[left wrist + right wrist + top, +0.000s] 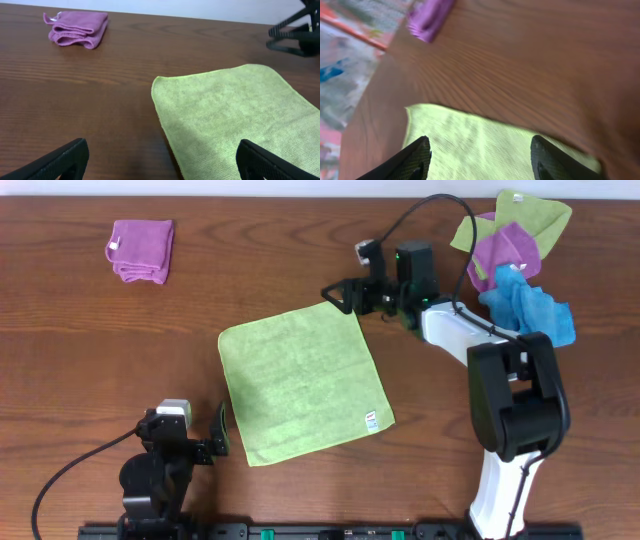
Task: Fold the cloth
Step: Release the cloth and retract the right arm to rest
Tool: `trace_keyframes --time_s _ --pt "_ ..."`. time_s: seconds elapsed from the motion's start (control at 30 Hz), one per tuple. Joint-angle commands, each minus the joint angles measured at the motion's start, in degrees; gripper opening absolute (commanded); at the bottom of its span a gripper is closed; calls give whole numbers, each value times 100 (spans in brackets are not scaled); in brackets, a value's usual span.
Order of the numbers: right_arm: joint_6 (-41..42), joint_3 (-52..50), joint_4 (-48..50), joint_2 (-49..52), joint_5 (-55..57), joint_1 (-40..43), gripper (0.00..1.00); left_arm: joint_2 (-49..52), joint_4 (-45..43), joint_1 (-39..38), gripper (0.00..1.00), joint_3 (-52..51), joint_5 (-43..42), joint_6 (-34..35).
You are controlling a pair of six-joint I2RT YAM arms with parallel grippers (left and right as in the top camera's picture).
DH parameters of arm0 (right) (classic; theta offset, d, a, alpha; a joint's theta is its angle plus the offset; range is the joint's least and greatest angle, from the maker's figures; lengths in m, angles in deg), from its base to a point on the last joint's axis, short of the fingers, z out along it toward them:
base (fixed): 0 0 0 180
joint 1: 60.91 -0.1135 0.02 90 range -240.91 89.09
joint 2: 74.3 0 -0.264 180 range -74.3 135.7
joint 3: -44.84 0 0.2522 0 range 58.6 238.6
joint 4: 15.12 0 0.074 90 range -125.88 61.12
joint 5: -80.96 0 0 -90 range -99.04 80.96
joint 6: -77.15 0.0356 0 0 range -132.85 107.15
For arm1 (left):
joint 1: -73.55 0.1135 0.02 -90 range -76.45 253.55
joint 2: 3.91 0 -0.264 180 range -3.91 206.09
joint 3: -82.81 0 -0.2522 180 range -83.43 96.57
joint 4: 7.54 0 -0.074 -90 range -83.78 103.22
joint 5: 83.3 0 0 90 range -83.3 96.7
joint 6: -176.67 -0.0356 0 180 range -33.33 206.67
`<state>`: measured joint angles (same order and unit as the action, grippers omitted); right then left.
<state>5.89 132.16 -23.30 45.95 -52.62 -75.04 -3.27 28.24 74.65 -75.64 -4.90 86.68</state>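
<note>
Cloth [303, 385] — lime-green microfibre, roughly square, spread flat in single layer on brown wooden table [120, 380], about mid-table. Unfolded. Rotated slightly, so edges run skewed to table edge: in overhead view, far-right corner sits highest, near-left corner lowest. Small white tag [369, 419] at near-right corner, on top face. Surface mostly smooth — faint ripples only, fine ribbed nap shows in left wrist view. Corners rounded, lying flat. Right wrist view blurred; one edge seen flat against wood.

Left tool [222, 432], right tool [336, 297]: jaws apart.
</note>
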Motion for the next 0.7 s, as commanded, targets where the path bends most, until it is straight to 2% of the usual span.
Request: trace_keyframes --time_s 0.0,0.03,0.07,0.1,0.2,0.3,0.4,0.47,0.53,0.67 --pt "-37 17 -348 63 275 271 55 -39 15 0 95 -125 57 17" --pt "-39 22 -538 59 234 321 38 -39 15 0 95 -125 57 17" --pt "-57 52 -927 7 144 393 4 -39 15 0 96 -125 57 17" --pt "-90 101 -1239 -63 109 437 1 -39 15 0 96 -125 57 17" --pt "-693 348 -2138 -409 402 483 1 -39 15 0 95 -125 57 17" --pt "-1307 763 -3427 -1019 1685 444 1 -39 15 0 96 -125 57 17" --pt "-1460 896 -4452 -1687 2702 361 1 -39 15 0 95 -125 57 17" --pt "-1460 798 -5029 -2243 2922 306 1 -39 15 0 95 -125 57 17" --pt "-1458 564 -5375 -2874 2924 160 2 -39 15 0 95 -125 57 17" --pt "-1384 -411 -5447 -4546 3539 -485 2 -39 15 0 95 -125 57 17"
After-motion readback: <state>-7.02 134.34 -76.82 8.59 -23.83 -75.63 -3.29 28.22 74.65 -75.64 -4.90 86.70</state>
